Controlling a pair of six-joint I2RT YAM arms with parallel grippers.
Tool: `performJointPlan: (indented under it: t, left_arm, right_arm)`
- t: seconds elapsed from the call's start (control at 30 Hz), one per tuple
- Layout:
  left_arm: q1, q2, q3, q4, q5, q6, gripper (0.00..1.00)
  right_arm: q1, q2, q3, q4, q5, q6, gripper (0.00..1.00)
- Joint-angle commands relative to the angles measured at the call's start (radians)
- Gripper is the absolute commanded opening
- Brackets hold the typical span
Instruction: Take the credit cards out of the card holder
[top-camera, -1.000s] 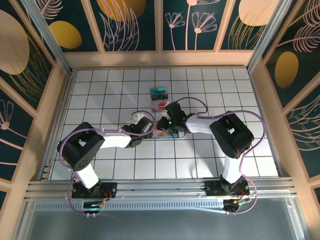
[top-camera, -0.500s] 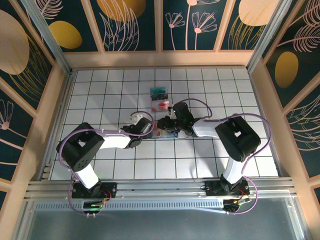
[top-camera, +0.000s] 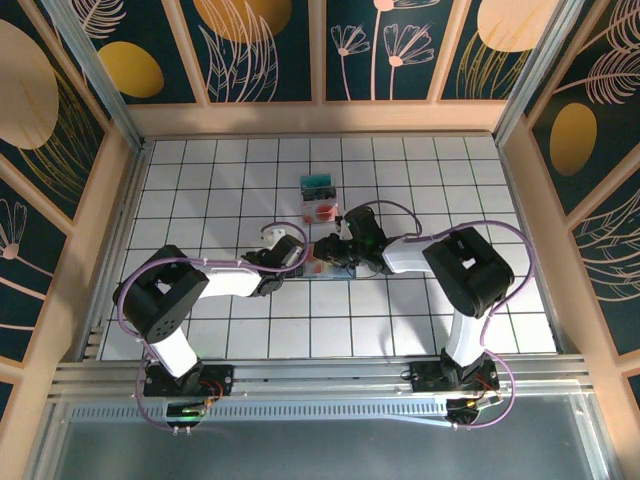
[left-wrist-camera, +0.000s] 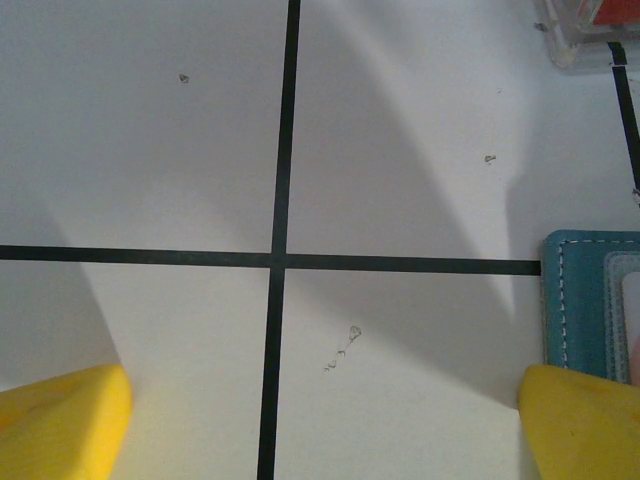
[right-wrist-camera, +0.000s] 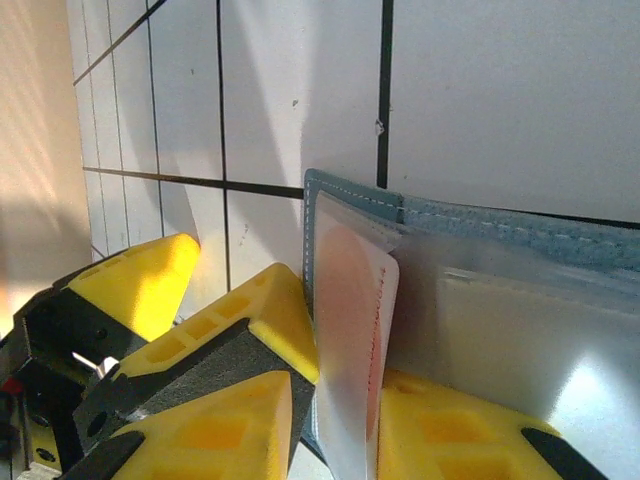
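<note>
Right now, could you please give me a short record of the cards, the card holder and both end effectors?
left end effector: open, empty, beside card holder
right end effector: partly open, closing around pinkish card at card holder
card holder: open, pinkish card inside
teal card: out, on table
whitish-pink card: out, beside teal card

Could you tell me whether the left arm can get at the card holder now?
Probably yes: the left fingers stand open right beside the card holder, nothing between, though the right fingers closing around the pinkish card crowd that side.
</note>
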Motion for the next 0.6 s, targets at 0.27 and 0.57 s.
performJointPlan:
  t: [0.27, 0.57]
  left_arm:
    - [-0.013, 0.029, 0.004, -0.137, 0.033, -0.022, 0.99]
    - [-0.013, 0.034, 0.005, -0.144, 0.039, -0.035, 0.99]
  right_arm:
    - [-0.043, -0.065, -0.098, 0.244, -0.146, 0.068, 0.16]
    - [-0.061, -0.095, -0.122, 0.231, -0.142, 0.068, 0.15]
